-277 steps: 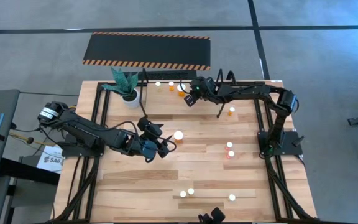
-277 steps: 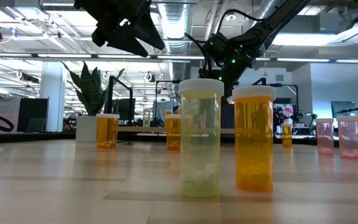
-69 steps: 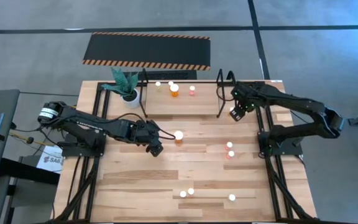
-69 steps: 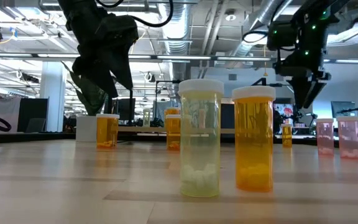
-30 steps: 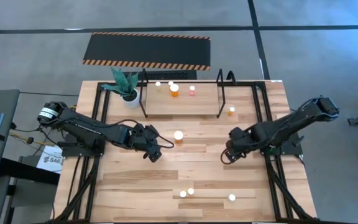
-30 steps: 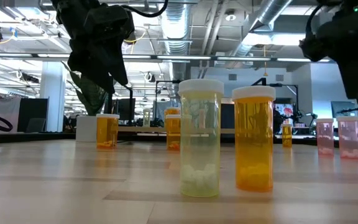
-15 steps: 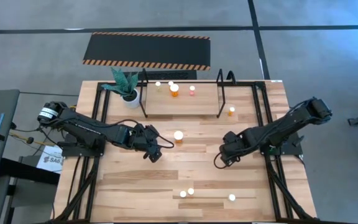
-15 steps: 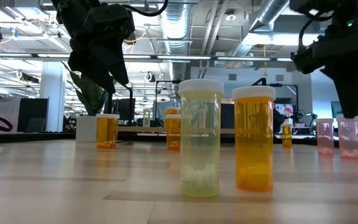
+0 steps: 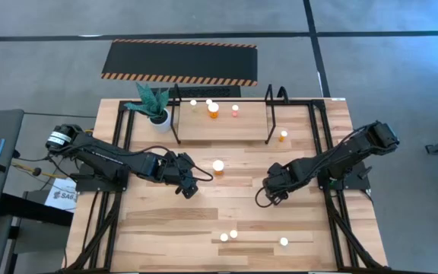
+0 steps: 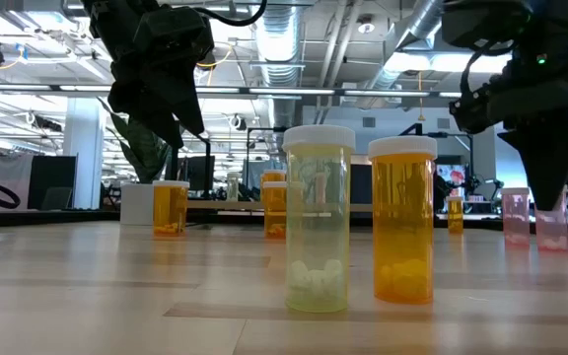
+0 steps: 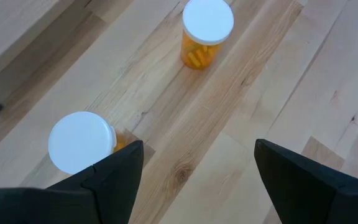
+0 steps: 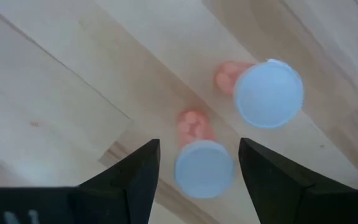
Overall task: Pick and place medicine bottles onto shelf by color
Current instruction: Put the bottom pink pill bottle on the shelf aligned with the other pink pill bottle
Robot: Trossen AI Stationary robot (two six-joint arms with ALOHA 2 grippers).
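While right gripper hangs over two pink bottles on the surface, fingers spread, nothing held — left gripper likewise gapes empty near orange bottles; shelf beyond.

**Tight around the pink bottles, open board elsewhere**

The right gripper hangs spread over two pink bottles standing just beside each other; the second one crowds that side. Relative to this pair, bare table lies open toward the left arm. The shelf beyond has black hoop uprights narrowing entry at its ends.
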